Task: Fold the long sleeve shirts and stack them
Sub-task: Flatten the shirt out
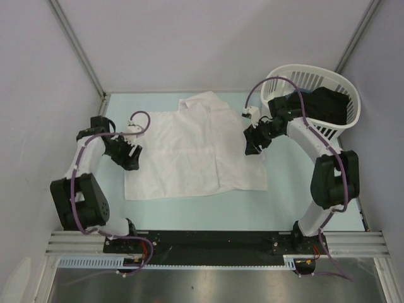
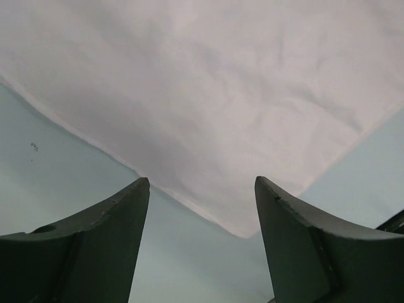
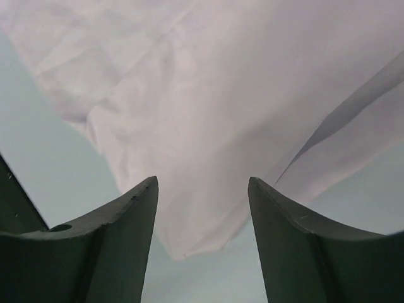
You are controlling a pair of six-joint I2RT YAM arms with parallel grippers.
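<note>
Lying flat in the middle of the table (image 1: 189, 213), the white long sleeve shirt (image 1: 192, 151) had its collar toward the far edge. The left gripper (image 1: 130, 158) stood wide by its left edge, the right gripper (image 1: 252, 142) wide by its right edge, both empty.

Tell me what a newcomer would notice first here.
A white long sleeve shirt lies flat across the middle of the pale table. The black left hand and right hand sit at its left and right edges, both open and holding nothing. At the far right corner stands a white slatted basket with dark cloth inside.
</note>
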